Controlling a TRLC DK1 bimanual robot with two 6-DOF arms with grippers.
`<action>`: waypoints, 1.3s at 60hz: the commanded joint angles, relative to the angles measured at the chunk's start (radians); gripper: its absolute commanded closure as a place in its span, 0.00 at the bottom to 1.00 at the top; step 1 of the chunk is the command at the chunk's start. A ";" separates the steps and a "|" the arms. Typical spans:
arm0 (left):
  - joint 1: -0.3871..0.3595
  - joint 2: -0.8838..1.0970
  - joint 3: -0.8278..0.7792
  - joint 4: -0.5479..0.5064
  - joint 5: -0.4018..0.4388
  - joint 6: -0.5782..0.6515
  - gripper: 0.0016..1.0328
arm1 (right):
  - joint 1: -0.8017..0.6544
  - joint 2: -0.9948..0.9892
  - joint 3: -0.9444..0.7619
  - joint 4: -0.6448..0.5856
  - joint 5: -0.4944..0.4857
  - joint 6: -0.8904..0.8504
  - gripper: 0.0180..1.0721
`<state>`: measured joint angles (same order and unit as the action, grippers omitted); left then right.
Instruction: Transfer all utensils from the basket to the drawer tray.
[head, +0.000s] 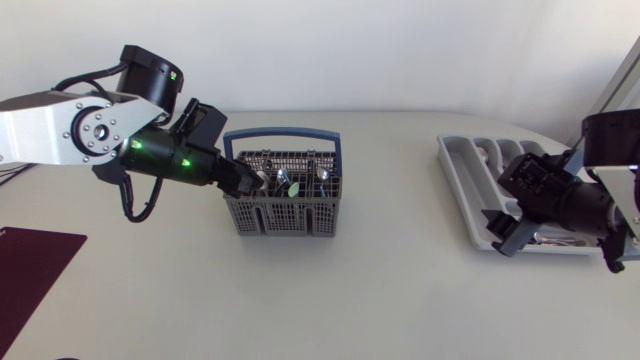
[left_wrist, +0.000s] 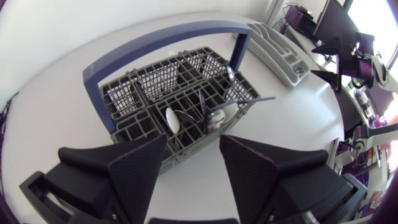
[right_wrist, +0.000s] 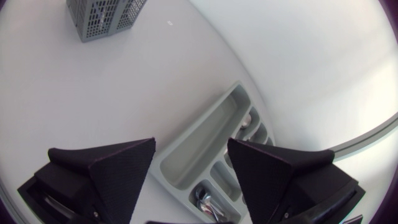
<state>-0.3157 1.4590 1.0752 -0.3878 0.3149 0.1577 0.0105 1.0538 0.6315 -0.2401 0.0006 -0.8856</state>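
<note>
From above, the left gripper sits at the edge of the basket. It is much nearer to it than the right gripper, which hangs over the drawer tray, well apart.

The left wrist view shows its fingers spread wide, holding nothing. The basket is just ahead and below. A white spoon stands up in a cell close to the fingers, bowl on top, with more utensils beside it.

The right wrist view shows those fingers apart and holding nothing too. The tray lies right under them. Its long slot looks bare, and a few pieces lie in the small slots.
</note>
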 joint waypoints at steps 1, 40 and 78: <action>0.026 0.037 0.035 0.000 0.023 -0.020 0.50 | 0.080 -0.012 -0.001 -0.028 0.038 0.085 0.20; 0.052 0.193 0.094 0.116 0.058 -0.029 0.59 | 0.373 0.052 0.050 -0.059 0.124 0.275 0.20; 0.081 0.219 0.092 0.135 0.145 -0.058 0.96 | 0.411 0.098 0.014 -0.008 0.153 0.286 0.19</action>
<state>-0.2588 1.6749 1.1419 -0.2558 0.4412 0.1265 0.4088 1.1370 0.6628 -0.2581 0.1402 -0.6270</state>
